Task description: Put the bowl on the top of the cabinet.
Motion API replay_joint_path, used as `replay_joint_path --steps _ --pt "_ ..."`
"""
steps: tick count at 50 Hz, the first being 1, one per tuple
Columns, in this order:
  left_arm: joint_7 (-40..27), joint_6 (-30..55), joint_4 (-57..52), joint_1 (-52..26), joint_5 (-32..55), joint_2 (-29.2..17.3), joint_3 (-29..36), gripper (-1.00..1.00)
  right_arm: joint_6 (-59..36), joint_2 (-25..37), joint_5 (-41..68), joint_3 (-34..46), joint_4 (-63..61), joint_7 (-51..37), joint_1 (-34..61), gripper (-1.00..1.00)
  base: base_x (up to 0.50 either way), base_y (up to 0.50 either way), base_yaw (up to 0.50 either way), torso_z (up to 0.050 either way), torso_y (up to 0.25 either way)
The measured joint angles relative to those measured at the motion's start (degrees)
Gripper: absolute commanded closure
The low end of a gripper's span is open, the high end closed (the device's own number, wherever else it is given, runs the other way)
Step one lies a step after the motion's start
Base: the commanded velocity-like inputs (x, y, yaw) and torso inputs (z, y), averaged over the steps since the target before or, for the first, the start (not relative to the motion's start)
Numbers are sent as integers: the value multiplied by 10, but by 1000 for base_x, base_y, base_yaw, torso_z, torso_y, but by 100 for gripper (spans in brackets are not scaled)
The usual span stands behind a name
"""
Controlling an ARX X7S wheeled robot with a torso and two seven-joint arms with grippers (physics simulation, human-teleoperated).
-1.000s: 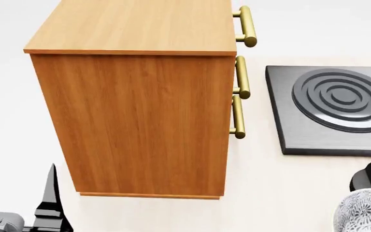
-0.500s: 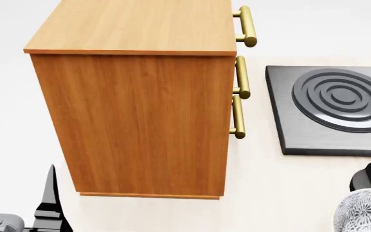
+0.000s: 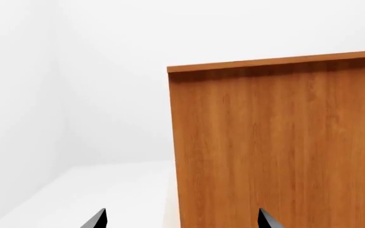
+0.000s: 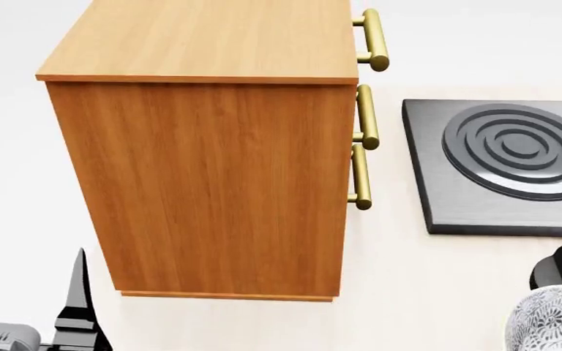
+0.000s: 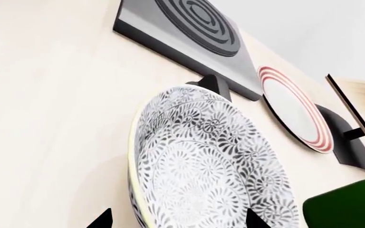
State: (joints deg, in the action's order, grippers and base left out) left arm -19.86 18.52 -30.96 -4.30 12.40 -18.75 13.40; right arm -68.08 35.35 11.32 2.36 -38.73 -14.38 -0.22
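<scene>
Currently the right gripper (image 5: 177, 219), jaws spread around the bowl (image 5: 208, 166), is needing a firm rim pinch before lifting to the cabinet (image 4: 213, 168).

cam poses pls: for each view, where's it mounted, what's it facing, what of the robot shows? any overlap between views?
Head view: on the head, looking forward and down at the cabinet, the grey ringed plate and the bowl at the corner; left end effector shows low on its left.
Left wrist view: near the left end effector, facing the cabinet's side; two fingertips show, apart.
Right wrist view: near the right end effector, facing the bowl, with a red-ringed plate beyond; fingertips apart.
Shared: the cabinet in head and left wrist; the bowl in head and right wrist.
</scene>
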Motion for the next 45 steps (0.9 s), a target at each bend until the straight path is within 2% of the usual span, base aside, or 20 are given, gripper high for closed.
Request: replay_joint_path --steps 45 --pt "-7 -3 0 -2 5 -5 7 -100 13 -5 3 5 19 -2 9 -100 0 0 0 0 0"
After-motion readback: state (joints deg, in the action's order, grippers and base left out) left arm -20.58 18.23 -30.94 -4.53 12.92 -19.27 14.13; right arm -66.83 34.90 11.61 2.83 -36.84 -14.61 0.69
